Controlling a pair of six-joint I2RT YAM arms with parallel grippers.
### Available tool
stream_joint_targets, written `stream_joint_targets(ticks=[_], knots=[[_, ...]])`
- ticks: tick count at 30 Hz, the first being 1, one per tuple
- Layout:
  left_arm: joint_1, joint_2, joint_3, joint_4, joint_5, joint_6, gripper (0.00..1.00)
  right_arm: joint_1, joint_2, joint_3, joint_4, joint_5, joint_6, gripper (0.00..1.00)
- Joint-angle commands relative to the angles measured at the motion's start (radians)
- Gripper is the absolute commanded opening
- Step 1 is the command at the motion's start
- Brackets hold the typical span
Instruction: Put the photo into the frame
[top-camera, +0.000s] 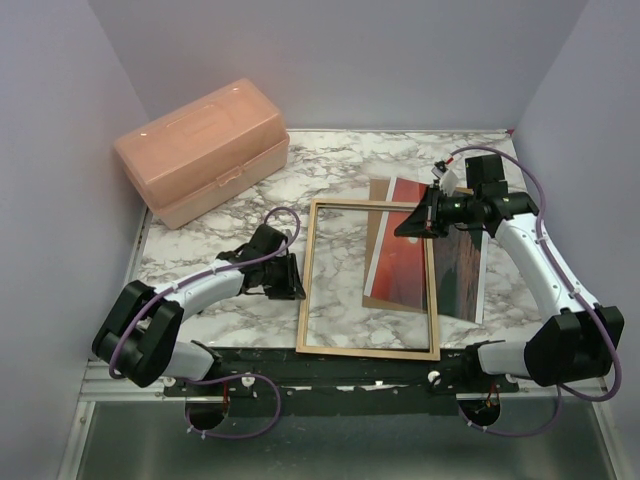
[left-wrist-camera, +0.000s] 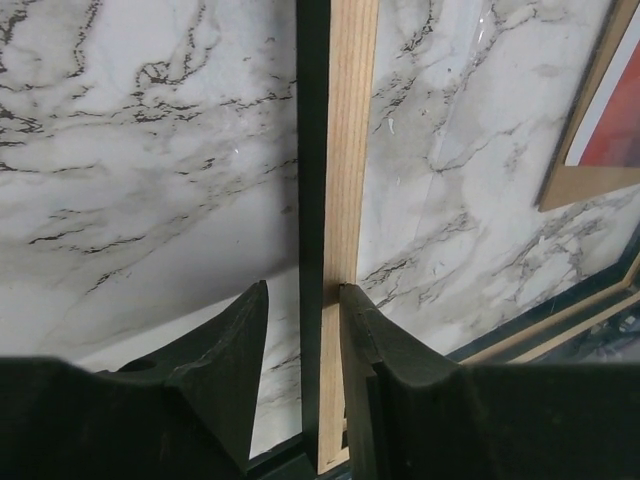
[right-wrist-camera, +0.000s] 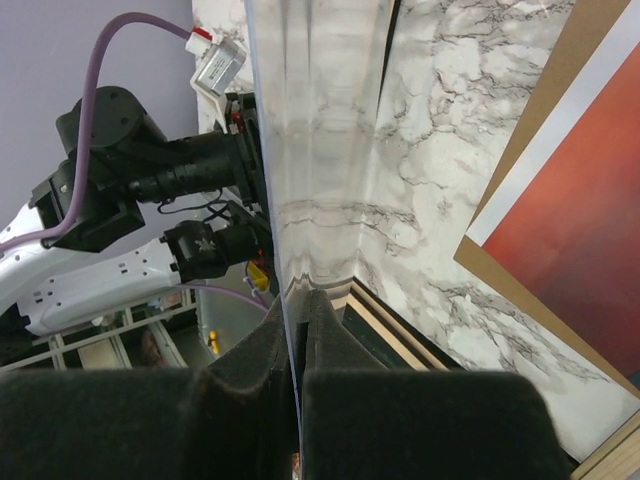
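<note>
We see the frame (top-camera: 368, 352) lying flat on the marble desk (top-camera: 340, 160), near the middle of its front half, with the light wood side up. The left hand (top-camera: 292, 275) sits at the frame's left rail. In the left wrist view its fingers (left-wrist-camera: 235, 370) stand apart with the rail (left-wrist-camera: 345, 150) between them. The right-side finger touches the wood and a gap shows on the other side, so this hand is open around the rail and does not clamp it.

The right hand (top-camera: 415, 222) is over the upper part of the frame's right rail. In its wrist view the fingers are pressed together (right-wrist-camera: 298, 300) on the edge of a thin clear pane (right-wrist-camera: 320, 150), which stands tilted up and mirrors the marble.

The photo (top-camera: 460, 270) lies picture side up on a brown backing board (top-camera: 378, 215) at the right. The frame's right rail crosses over both, so the red part shows inside the frame and the dark part outside it. A pink box (top-camera: 205, 150) stands at the far left corner.
</note>
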Motion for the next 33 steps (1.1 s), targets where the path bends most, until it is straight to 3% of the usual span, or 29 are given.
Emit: stream_joint_targets(ticks=[1,8,33], knots=[[-0.013,0.019,0.013,-0.032,-0.062,0.013,0.33,-0.009,0.011,-0.002,-0.009,-0.078,0.009,0.00],[-0.033,0.027,0.023,-0.055,-0.103,0.020,0.30,-0.017,0.017,-0.018,0.026,-0.143,0.061,0.00],[-0.101,0.068,0.084,-0.150,-0.236,0.042,0.27,-0.048,0.080,-0.030,-0.015,-0.137,0.024,0.00]])
